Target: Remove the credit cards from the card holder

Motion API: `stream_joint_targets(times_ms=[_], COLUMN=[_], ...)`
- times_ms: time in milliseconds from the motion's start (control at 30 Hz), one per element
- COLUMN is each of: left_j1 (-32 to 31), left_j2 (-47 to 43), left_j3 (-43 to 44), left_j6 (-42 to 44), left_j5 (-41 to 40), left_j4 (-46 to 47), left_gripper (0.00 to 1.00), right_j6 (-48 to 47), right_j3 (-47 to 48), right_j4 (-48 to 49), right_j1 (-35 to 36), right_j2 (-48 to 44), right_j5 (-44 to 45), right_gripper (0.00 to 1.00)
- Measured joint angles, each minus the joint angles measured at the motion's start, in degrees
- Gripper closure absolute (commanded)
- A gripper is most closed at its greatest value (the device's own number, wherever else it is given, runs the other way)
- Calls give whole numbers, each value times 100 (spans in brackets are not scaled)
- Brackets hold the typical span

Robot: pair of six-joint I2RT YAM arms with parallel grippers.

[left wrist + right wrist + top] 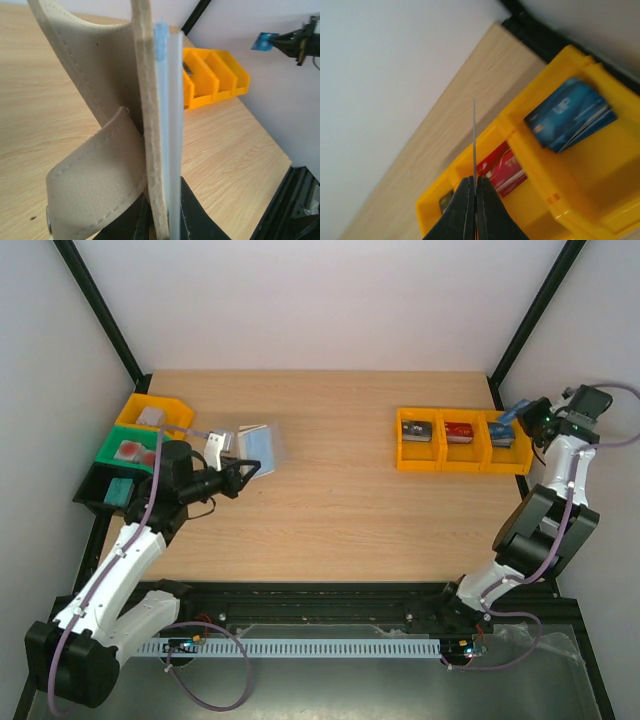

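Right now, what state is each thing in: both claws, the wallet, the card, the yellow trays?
left gripper: shut on the card holder.
card holder: gripped edge-up, snap tab undone.
right gripper: shut on the blue card.
blue card: held in the air over the yellow bins.
yellow bins: something lying in all three compartments.

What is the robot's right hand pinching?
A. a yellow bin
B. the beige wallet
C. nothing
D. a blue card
D: the right gripper is shut on a thin blue card, while the card holder sits in the left gripper.
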Motion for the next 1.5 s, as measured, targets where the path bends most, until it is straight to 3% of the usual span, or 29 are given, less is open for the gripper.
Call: stream_joint_targets(times_ms=[267, 433, 733, 1000, 1500], left_j1=[170, 234, 363, 496, 529], left_j2=[179, 501, 1003, 1102, 1207], left_j3=[-160, -160, -157, -157, -157], left_j6=[184, 321, 374, 372, 374], left_j5=[-271, -330, -354, -352, -332], left_j4=[-42, 20, 216, 238, 343], left_gripper=[98, 98, 98, 98, 98], right_j6=[1790, 2439, 2927, 3010, 3289], right_j3=[-310, -286, 74, -505, -409], right_j4=[1561, 1939, 2109, 2144, 2911], right_j1=[-136, -98, 402, 448, 428], right_j2=[501, 1086, 1797, 1552, 2131], right_j5=[822, 1294, 1856, 2463, 2159], right_gripper=[98, 98, 98, 98, 98])
